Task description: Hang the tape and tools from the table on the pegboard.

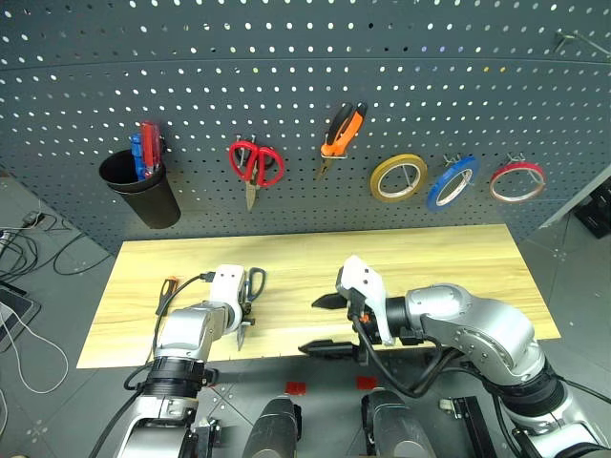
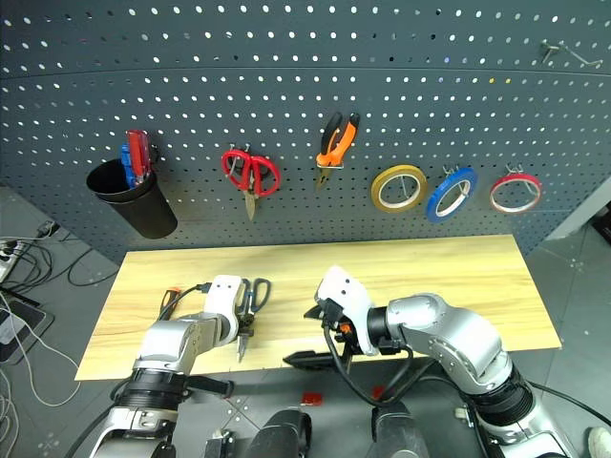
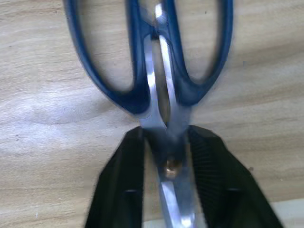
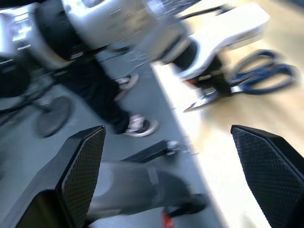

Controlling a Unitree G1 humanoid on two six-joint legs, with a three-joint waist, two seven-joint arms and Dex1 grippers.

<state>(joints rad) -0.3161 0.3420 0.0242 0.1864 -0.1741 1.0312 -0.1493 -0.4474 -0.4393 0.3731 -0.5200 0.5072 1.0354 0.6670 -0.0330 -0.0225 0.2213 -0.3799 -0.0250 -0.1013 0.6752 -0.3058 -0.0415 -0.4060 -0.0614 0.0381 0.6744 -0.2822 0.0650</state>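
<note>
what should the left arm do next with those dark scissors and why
Probably lift straight up off the table. The left gripper has its fingers shut on the dark-handled scissors at the pivot, and they still lie flat on the wood. Raising them would clear the way toward a free hook on the pegboard.

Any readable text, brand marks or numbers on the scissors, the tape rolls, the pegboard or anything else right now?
None can be read.
Scissors: no marking shows on blades or handles.
Tape, pliers, pegboard: no lettering visible.
Black cup with its pens: too small to tell.
</note>
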